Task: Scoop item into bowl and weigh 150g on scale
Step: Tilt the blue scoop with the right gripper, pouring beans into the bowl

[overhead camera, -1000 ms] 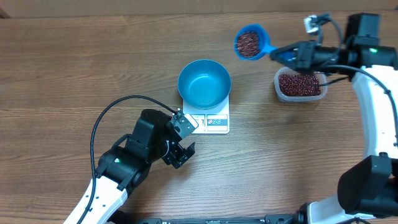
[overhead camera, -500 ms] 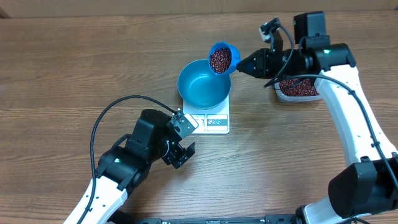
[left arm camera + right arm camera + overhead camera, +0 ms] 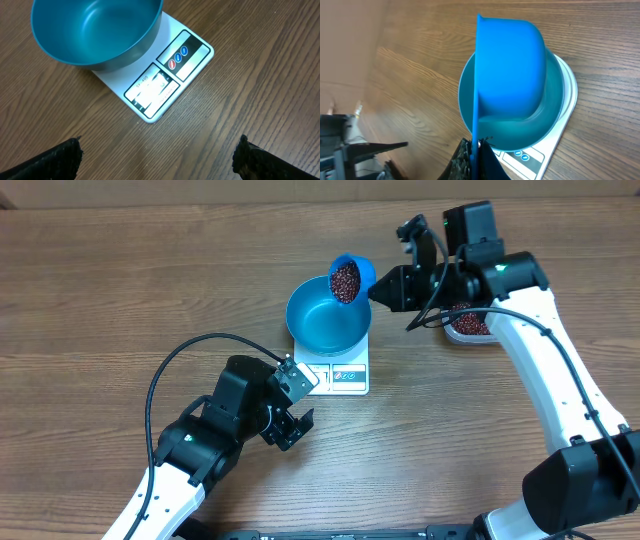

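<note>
Scoop (image 3: 363, 272) swung, seemingly over round bowl (image 3: 320, 327).

The overhead camera looks straight down from high above the table (image 3: 100, 280), far enough back to take in both arms. The left wrist camera sits close, tilted down at the scale (image 3: 165, 85) and the bowl (image 3: 95, 30) from the display side. The right wrist camera looks along the scoop (image 3: 510, 65), very near, onto the same bowl and scale. All three views share these.
</note>
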Controlling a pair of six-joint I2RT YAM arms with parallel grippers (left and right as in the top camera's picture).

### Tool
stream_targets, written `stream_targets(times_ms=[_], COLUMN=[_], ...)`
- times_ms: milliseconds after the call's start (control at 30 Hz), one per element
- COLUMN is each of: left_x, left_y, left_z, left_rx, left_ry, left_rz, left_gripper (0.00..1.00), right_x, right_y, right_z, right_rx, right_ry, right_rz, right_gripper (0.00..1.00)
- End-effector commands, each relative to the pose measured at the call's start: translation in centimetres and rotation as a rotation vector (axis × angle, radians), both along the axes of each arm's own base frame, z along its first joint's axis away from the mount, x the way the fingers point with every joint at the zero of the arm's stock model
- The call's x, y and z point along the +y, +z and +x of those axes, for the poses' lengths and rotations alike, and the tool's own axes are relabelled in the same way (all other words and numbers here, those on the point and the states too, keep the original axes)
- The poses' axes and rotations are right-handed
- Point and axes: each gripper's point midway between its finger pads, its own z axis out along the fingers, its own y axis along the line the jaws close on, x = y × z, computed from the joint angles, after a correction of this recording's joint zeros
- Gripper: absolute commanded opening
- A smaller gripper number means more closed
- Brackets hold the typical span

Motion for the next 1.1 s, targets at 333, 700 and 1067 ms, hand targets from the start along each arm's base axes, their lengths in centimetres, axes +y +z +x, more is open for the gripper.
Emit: stream_targets(times_ms=[333,700,1067], left_x=[-0.1,-0.1,-0.1], left_y=[-0.4,-0.4,-0.4], left_z=[-0.2,-0.2,-0.1], left_rx=[0.014,0.014,0.012], left_ry=[0.001,0.001,0.003], left_rz=[0.0,0.0,0.002], left_gripper=[1.0,1.0,1.0], right_x=[1.6,1.2,1.3], right_y=[0.8,0.2,0.2], right_z=[0.4,0.9,1.0], right_rx=[-0.147,-0.174,-0.177], right_ry=[-0.036,-0.071,-0.069], right_rz=[-0.196,-0.276,-0.275], right_gripper=[0.04,0.04,0.04])
